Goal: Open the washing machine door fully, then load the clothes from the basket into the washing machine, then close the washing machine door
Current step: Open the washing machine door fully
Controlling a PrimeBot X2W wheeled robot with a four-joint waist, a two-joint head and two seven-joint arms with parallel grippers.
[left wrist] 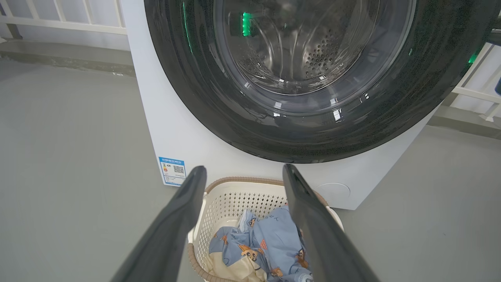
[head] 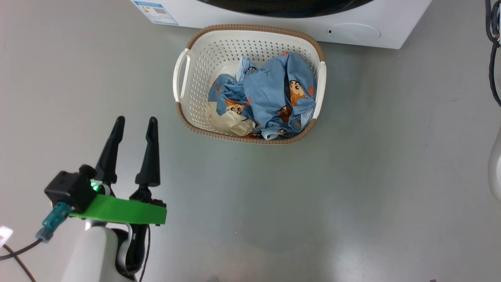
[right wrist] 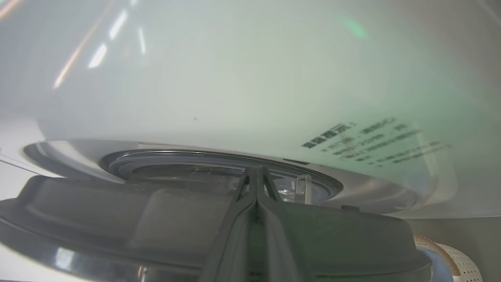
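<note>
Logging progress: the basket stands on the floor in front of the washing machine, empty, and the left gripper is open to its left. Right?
The basket is not empty: the head view shows the blue cartoon-print clothes lying in it. It does stand before the washing machine, with the left gripper open to its left.

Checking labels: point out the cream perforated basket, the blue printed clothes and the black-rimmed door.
Cream-white perforated plastic basket (head: 219, 51), head view, bare inner wall.
Light blue cartoon-print clothes (head: 270, 90), head view, heap's middle.
Round black-rimmed washer door (left wrist: 313, 137), left wrist view, lower rim.
</note>
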